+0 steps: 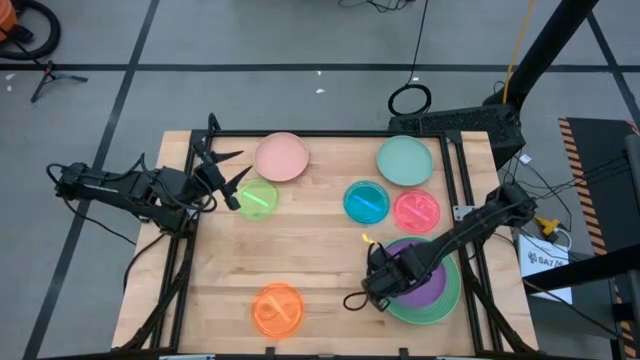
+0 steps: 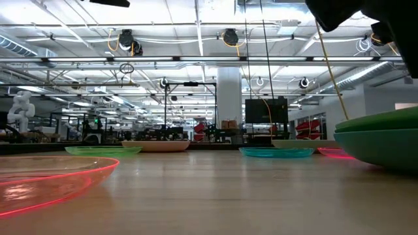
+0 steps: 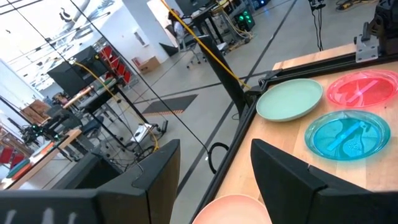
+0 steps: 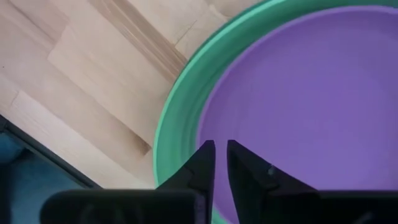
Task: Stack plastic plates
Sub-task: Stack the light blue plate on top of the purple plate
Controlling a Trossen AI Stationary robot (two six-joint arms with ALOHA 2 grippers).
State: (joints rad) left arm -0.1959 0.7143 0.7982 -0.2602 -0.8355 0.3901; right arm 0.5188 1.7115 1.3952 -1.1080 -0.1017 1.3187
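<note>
While both arms reached over the table:
Right gripper: lower right, fingers nearly closed, empty, above purple plate on green plate.
Left gripper: upper left, half open, empty.
Readable writing: none legible.

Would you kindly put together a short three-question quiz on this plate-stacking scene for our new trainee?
1. True or false: the purple plate lies inside the green plate.
2. Which gripper is over that stack? A) left gripper B) right gripper
3. Fill in: the plate nearest the left gripper is the ____ plate.

Key: 1 true; 2 B; 3 yellow-green.
</note>
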